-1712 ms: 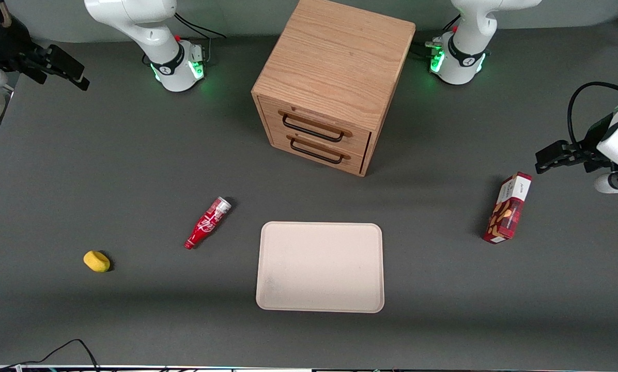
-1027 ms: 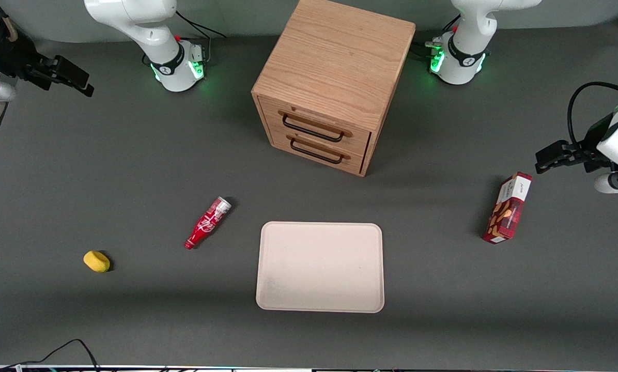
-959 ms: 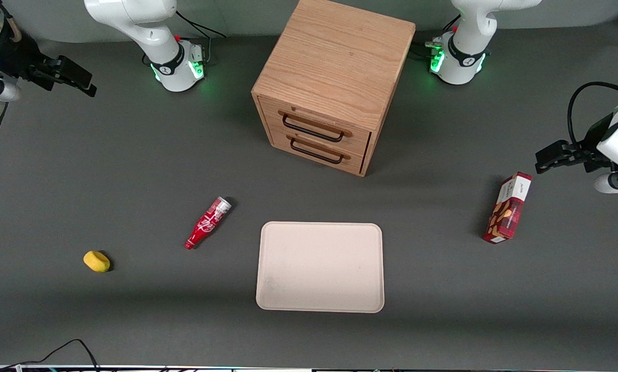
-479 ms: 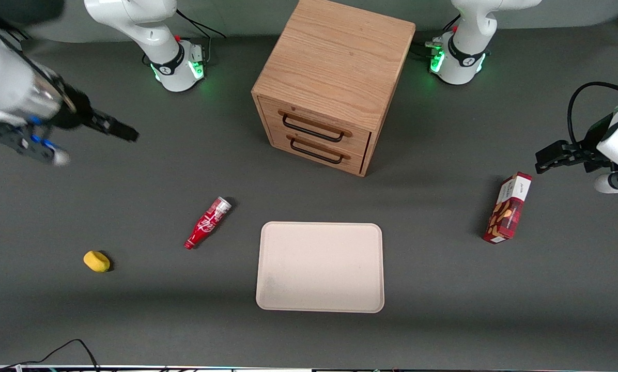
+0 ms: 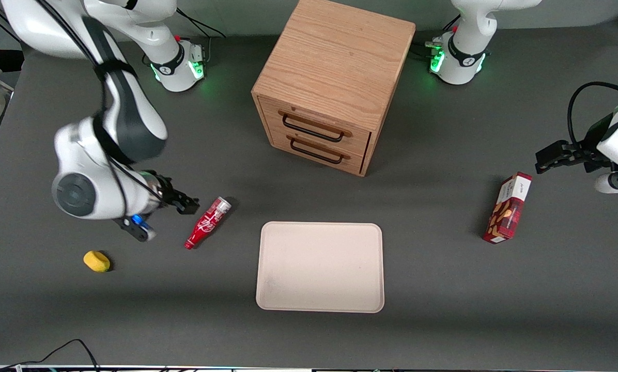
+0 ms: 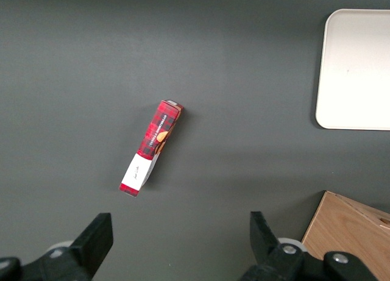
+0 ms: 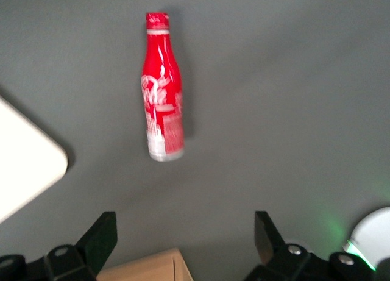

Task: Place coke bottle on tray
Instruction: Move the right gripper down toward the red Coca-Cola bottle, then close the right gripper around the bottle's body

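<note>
Bottle: slim red coke bottle with white script (image 5: 207, 222) lies flat on the table, at 9 o'clock of the cream rectangular tray (image 5: 320, 267), apart from it.
Gripper: my gripper (image 5: 187, 204) hangs high above the table, short of the silvery base; fingers spread, nothing held.
Risk: I judge a round bottle rolls if one finger lands first.
Views: wrist shows the finger gap; front shows the whole tray.

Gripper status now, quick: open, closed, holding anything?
Gripper: open, holding nothing, well above the coke bottle, which lies on the table.
</note>
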You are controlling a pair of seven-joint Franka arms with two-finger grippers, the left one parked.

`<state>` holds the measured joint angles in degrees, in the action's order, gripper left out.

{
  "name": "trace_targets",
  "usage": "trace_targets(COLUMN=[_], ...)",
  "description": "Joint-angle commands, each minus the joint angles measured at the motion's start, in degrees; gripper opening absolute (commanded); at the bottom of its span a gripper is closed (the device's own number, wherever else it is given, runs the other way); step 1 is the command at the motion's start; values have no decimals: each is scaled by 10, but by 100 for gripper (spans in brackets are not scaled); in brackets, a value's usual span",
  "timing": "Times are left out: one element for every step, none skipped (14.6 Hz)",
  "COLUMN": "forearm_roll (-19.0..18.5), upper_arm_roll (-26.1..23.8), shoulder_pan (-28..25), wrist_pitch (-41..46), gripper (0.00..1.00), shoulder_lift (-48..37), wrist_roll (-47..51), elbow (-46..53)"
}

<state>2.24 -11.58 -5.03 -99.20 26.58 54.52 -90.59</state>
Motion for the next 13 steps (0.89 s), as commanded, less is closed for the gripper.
trace_targets(forearm_roll=[-19, -29, -38, -47, -58, -63, -63, -63, -62, -63, -64, -64, -64], upper_arm_roll=[-4, -4, -4, -4, -4, -4, -5, -4, -4, -4, -4, -4, -4], shoulder_pan=[0, 1, 1, 0, 0, 0, 0, 0, 0, 0, 0, 0, 0], wrist_pitch=[-98, -127, -153, -178, -200, -221, -240, -257, -273, -292, -305, -311, -318], gripper=[100, 100, 100, 100, 100, 100, 100, 100, 100, 100, 100, 100, 100], shoulder_lift=[0, 7, 18, 28, 36, 43, 47, 52, 57, 62, 66, 71, 76], wrist_roll=[21, 25, 33, 40, 51, 55, 55, 55, 55, 55, 55, 55, 55], elbow=[-77, -90, -98, -105, -112, -119, -128, -134, -143, -150, -156, -157, -157])
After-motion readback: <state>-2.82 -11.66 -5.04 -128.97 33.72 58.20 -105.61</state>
